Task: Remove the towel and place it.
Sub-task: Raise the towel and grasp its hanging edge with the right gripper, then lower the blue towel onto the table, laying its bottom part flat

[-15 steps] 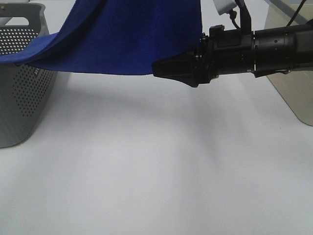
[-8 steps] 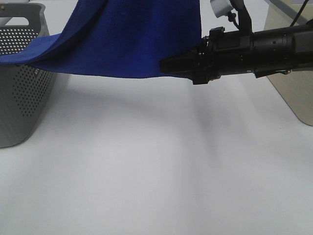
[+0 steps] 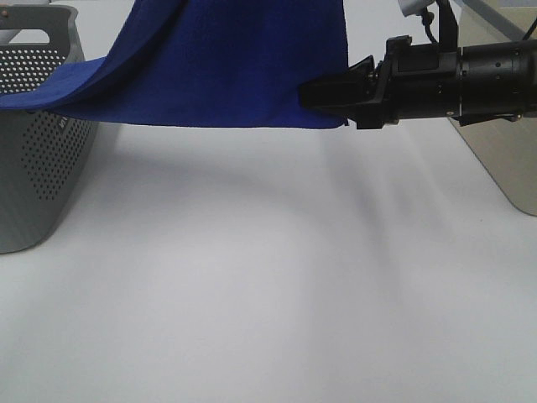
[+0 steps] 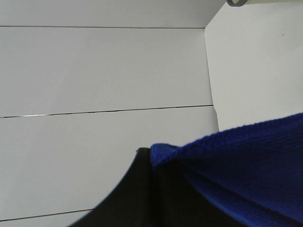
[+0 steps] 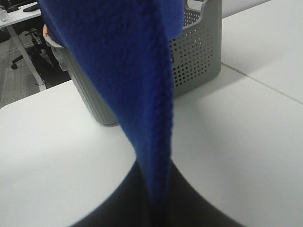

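Royal-blue towel held above the white table, one end draped over the grey perforated basket, right arm stretched level, right gripper clamped on its lower corner, left gripper pinching another fold.

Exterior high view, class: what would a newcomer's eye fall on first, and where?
The royal-blue towel dominates, hanging spread across the upper middle above the white table, one end reaching the grey perforated basket at the left edge. Next comes the black right pincer, reaching in from the right, shut on the towel's lower right corner.
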Controlling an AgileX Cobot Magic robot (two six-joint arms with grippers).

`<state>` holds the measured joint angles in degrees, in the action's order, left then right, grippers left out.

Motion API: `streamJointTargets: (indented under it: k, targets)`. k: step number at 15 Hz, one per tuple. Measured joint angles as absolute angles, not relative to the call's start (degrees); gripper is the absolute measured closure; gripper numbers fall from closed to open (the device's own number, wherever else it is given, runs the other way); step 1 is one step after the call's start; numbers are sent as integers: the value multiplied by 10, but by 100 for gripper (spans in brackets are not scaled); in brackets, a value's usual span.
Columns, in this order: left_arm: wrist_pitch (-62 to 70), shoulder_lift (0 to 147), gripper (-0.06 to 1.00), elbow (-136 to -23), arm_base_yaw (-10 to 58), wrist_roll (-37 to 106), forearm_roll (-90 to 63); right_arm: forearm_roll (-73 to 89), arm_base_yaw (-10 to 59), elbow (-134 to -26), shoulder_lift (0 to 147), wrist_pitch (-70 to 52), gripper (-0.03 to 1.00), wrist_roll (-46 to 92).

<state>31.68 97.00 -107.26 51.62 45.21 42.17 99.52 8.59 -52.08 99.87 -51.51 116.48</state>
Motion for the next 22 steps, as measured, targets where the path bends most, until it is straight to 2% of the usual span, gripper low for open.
streamJointTargets:
  k: [5,8,11,13,14,15,16,18,22]
  targets:
    - [317,970,94,-1073,516,449,410,984,85,-521,999,-521,95,1153]
    - [317,970,94,-1073,515,374,399,954,85,-521,971,-436,95,1034]
    - [316,970,94,-1073,502,286,398,808,85,-551,924,-400,95,876]
    - [311,970,94,-1073,490,229,395,632,85,-611,902,-409,95,709]
    - [299,970,94,-1073,472,180,384,440,85,-706,898,-450,95,525]
    - [299,970,94,-1073,472,180,384,440,85,-706,898,-450,95,525]
    - [285,970,94,-1073,453,140,366,282,85,-795,898,-500,95,387]
    - [263,970,94,-1073,427,124,340,186,85,-885,898,-543,95,322]
    - [117,972,94,-1073,368,124,309,143,85,-1002,900,-542,95,319]
